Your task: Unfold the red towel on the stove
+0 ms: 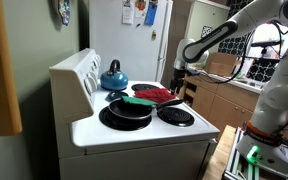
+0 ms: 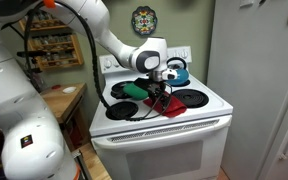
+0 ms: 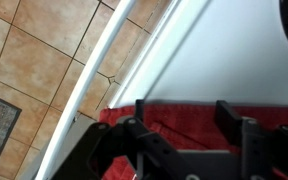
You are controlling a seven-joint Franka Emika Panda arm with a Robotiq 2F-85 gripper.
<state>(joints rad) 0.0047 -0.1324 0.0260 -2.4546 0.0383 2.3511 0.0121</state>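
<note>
Hand (image 2: 160, 90): jaws apart, nothing pinched; hangs above the front edge of the stove (image 2: 216, 110).
Red towel (image 2: 170, 106): bunched at the stove's front middle, directly below the hand.
Coming move: probably straight down onto a fold; long axis unclear.

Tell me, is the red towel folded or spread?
Not fully spread: the red towel lies rumpled on the stove, under the end effector.

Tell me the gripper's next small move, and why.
Probably close the gripper on the red towel. In the wrist view its jaws stand apart with the towel's edge between them, near the front rim of the stove, so a pinch there should let it pull the fold open.
</note>
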